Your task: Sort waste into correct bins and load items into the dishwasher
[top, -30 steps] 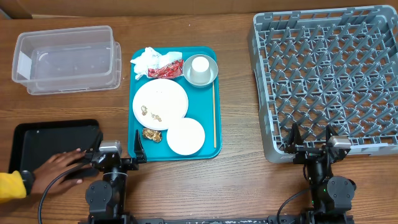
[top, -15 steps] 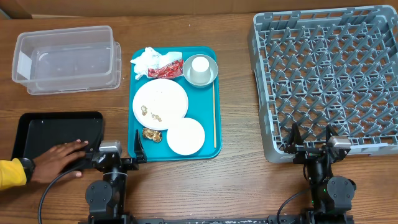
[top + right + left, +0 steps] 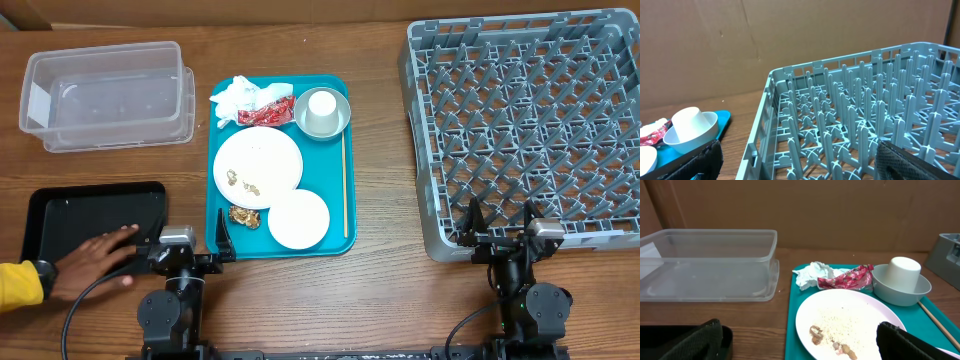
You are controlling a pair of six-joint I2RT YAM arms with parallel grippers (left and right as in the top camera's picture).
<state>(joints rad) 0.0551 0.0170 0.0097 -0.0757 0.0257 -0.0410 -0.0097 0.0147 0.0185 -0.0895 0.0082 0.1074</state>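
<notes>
Both your claws stand wide open and hold nothing. The left claw [image 3: 190,245] is held well up over the bench [image 3: 380,300] between the black tray [image 3: 60,212] and the teal tray [image 3: 336,245]. The right claw [image 3: 500,222] is at the rack's [image 3: 520,130] near rim. A person's hand [image 3: 92,262] lies on the black tray. The tub [image 3: 186,100] stands behind that tray, apart from it.

On the teal tray:
- Napkin [image 3: 235,97] and wrapper [image 3: 268,112] touch at the far left corner.
- The cup [image 3: 321,106] is upturned in the bowl [image 3: 343,122].
- The large plate [image 3: 265,150] carries scraps [image 3: 243,184].
- The small plate [image 3: 298,218] lies nearer you.
- More scraps [image 3: 243,215] lie just left of it.
- A stick [image 3: 344,185] lies along the right edge.
</notes>
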